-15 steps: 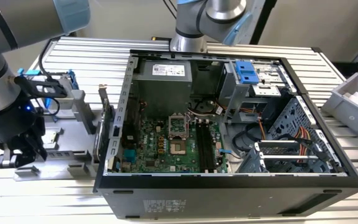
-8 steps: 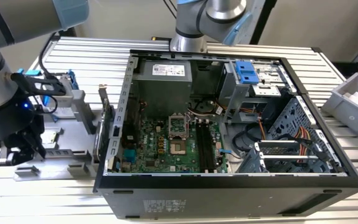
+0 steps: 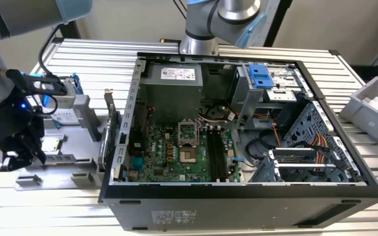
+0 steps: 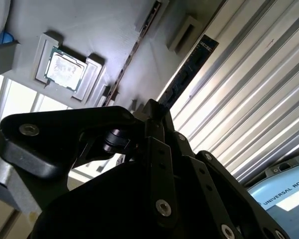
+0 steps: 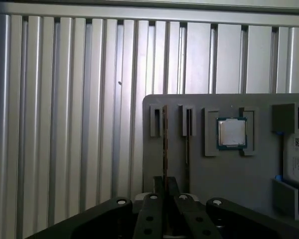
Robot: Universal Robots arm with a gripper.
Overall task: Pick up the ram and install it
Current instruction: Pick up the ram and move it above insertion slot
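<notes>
My claw (image 5: 165,186) is pinching the ram (image 5: 165,144)
It is sitting narrow on one end of the ram, which is in the air, clear of its slot in the grey tray (image 5: 224,174), just beside a second stick (image 5: 188,149)

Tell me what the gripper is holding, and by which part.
The ram, it seems: the fingers look closed on the end nearest the gripper, while the rest sticks out in the air, clear of its grey tray slot.
</notes>
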